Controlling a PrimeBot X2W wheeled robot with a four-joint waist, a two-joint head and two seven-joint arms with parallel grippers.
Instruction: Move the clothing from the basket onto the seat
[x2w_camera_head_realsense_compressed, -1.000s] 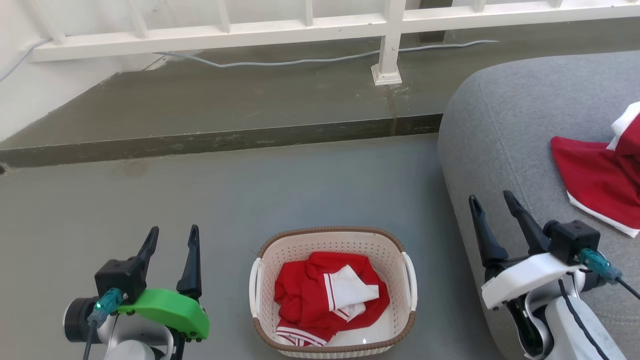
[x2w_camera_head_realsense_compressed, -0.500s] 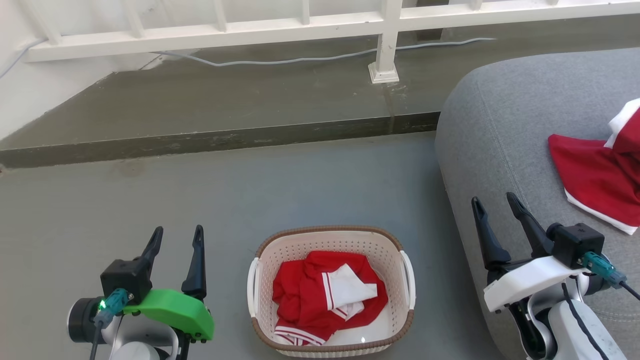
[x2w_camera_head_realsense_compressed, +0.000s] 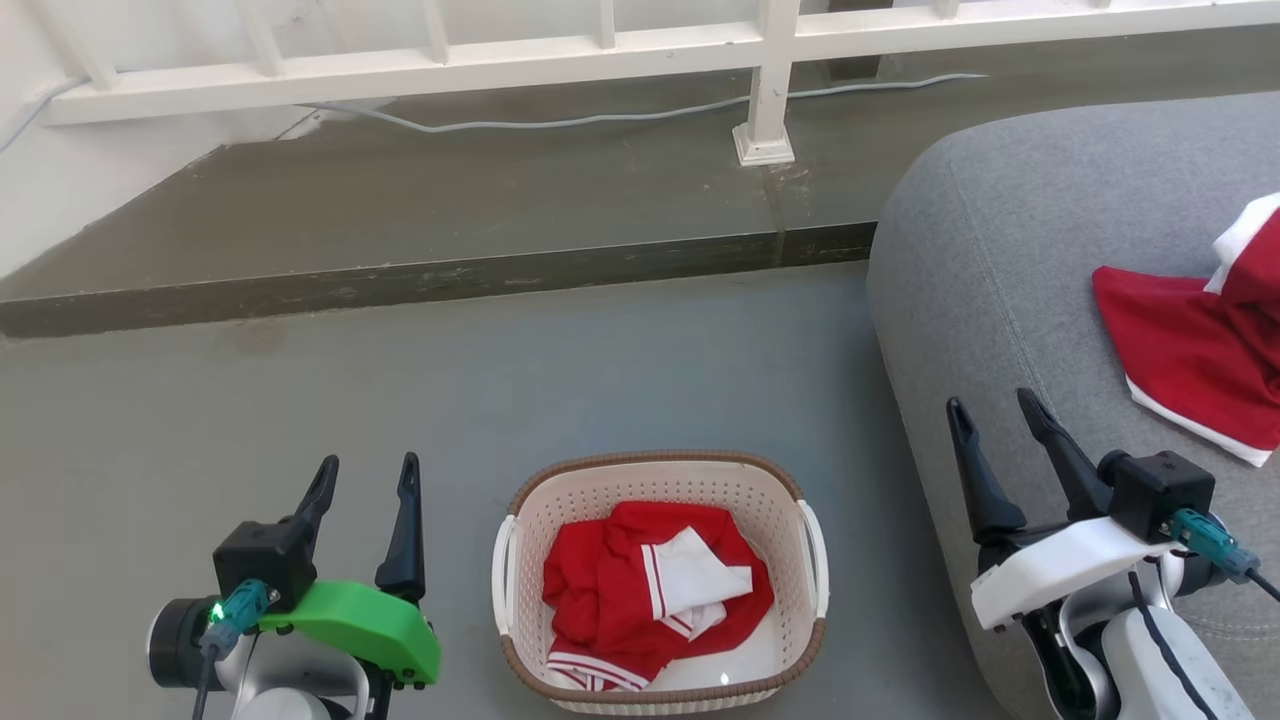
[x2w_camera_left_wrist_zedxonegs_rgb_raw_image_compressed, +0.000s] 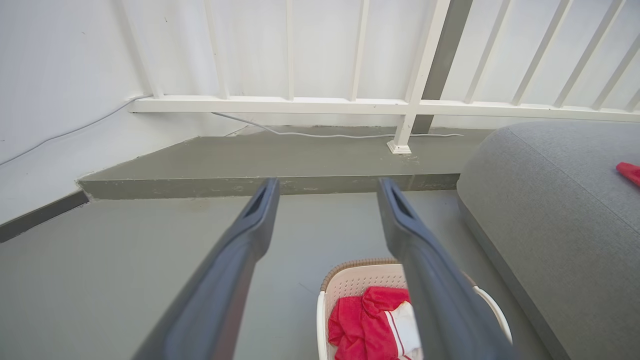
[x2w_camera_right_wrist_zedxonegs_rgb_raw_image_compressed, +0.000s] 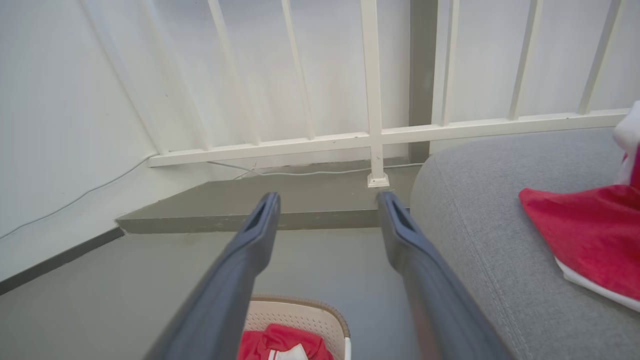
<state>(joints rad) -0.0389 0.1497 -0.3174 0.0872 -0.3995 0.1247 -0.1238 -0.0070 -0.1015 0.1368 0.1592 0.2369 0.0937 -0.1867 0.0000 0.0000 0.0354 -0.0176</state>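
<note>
A cream basket (x2w_camera_head_realsense_compressed: 520, 520) with a brown rim stands on the floor at the bottom centre of the head view and holds crumpled red clothing (x2w_camera_head_realsense_compressed: 610, 590) with white striped trim. The grey seat (x2w_camera_head_realsense_compressed: 1010, 230) fills the right side, and another red garment (x2w_camera_head_realsense_compressed: 1185, 350) lies on it. My left gripper (x2w_camera_head_realsense_compressed: 368, 472) hangs open to the left of the basket, nothing between its fingers. Over the seat's left edge my right gripper (x2w_camera_head_realsense_compressed: 996, 410) is open and empty too. The left wrist view shows the basket (x2w_camera_left_wrist_zedxonegs_rgb_raw_image_compressed: 350, 285) and clothing (x2w_camera_left_wrist_zedxonegs_rgb_raw_image_compressed: 365, 325) below the fingers; the right wrist view shows the seat (x2w_camera_right_wrist_zedxonegs_rgb_raw_image_compressed: 480, 210) and its garment (x2w_camera_right_wrist_zedxonegs_rgb_raw_image_compressed: 585, 230).
A raised concrete step (x2w_camera_head_realsense_compressed: 430, 280) crosses the floor behind the basket. A white railing (x2w_camera_head_realsense_compressed: 620, 50) with a post base (x2w_camera_head_realsense_compressed: 763, 148) stands on it, and a grey cable (x2w_camera_head_realsense_compressed: 560, 122) runs along its foot. A white wall (x2w_camera_head_realsense_compressed: 60, 190) closes the left.
The head camera has shifted slightly, moving the scene left and up. My left gripper has crept a little to the right, toward the basket. The clothing has not moved.
</note>
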